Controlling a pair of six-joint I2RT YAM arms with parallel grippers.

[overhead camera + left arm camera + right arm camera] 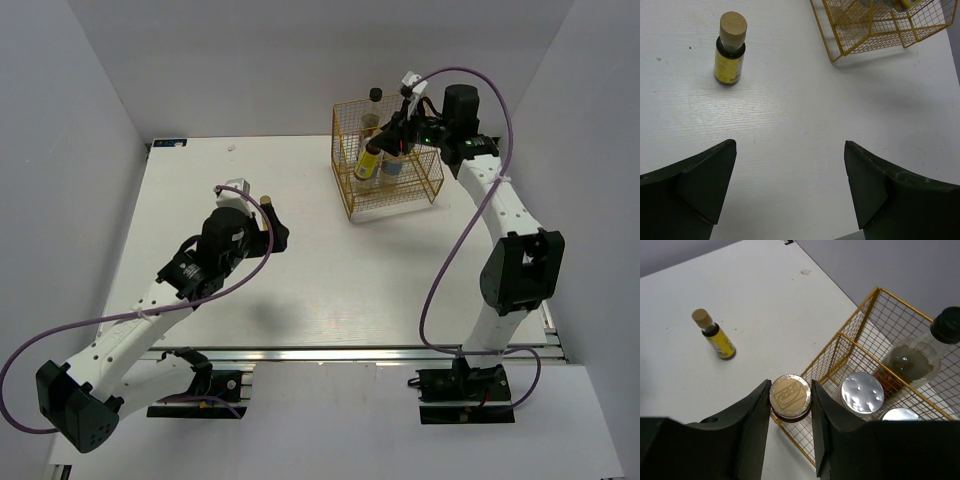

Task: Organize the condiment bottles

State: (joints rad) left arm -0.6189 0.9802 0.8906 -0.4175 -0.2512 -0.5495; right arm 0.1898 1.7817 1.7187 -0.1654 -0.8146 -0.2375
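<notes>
We see the table point(805, 115) as a matt white board with a faint, fine grain. The wire rack point(855, 35) looks like thin metal wire under a smooth gold-yellow coat. The small yellow bottle point(730, 52) is dark glossy glass with a paper-like label and a dull tan cap. The second yellow bottle point(790, 399), pinched in the right gripper point(790, 390), has a cap top with a soft brassy sheen and a raised emblem. The silver-lidded jar point(861, 391) has a shiny, dimpled, foil-like lid. The taller bottle point(912, 357) is clear glass under a matt black cap. The fingers of that gripper and of the left gripper point(790, 165) look like dark matt plastic, faintly scuffed.
</notes>
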